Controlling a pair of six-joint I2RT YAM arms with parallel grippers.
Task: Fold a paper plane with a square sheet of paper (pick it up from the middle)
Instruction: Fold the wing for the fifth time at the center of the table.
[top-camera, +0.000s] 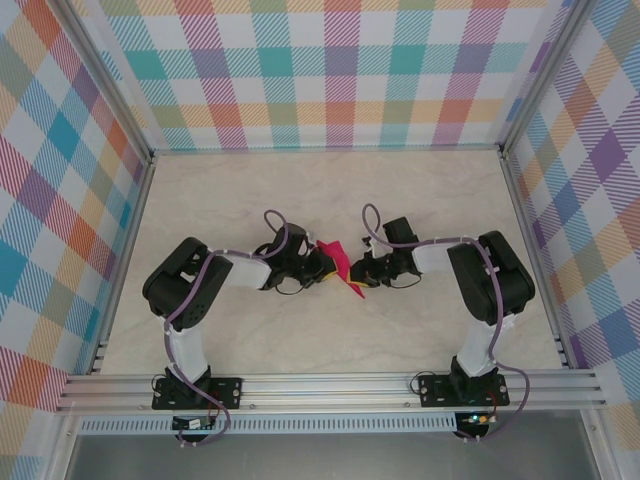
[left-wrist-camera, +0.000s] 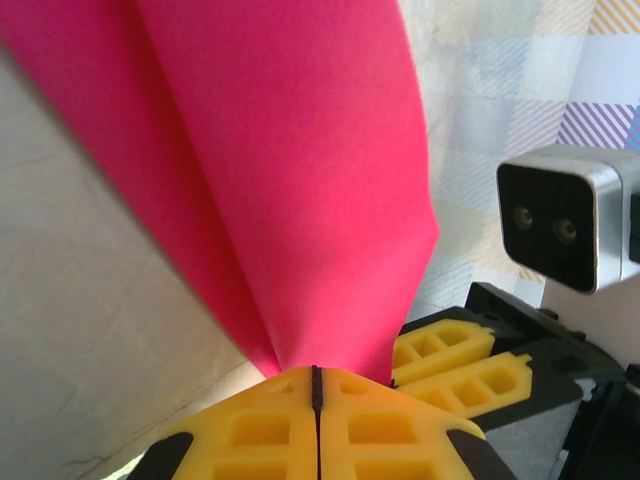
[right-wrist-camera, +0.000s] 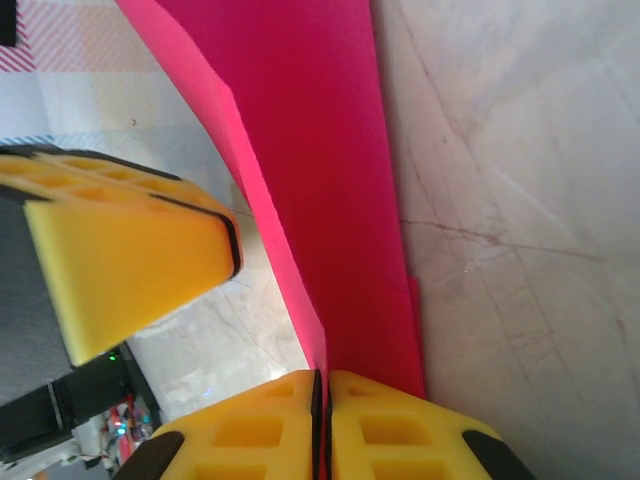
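Near edge: both arm bases sit on the aluminium rail (top-camera: 330, 385). The left arm (top-camera: 195, 290) and right arm (top-camera: 490, 285) are both elbowed inward toward bench centre.

Left tool (top-camera: 320, 266): closed and gripping the pink sheet (top-camera: 345, 268). In the left wrist view its yellow fingers (left-wrist-camera: 260, 430) are pressed flat together. The paper comes straight out of the seam between them and fans up and away, with a soft valley bend along its length.

Right tool (top-camera: 365, 272): closed on the same sheet. In the right wrist view the paper runs into the seam between its fingers (right-wrist-camera: 400, 440), and the edge of a second layer shows along the strip.

The tools face each other, tips just beside one another. Each wrist view shows the other tool's yellow fingers close by (left-wrist-camera: 480, 385) (right-wrist-camera: 130, 270). The right wrist camera (left-wrist-camera: 560, 225) sits just behind them.

The sheet is held between the two tools over mid-bench. It is bent and partly folded, with one pointed corner angled toward the near side. Can't tell if that corner touches the bench (top-camera: 300, 180).

Beyond: pale marble-look bench surface, then the plaid walls (top-camera: 320, 70).
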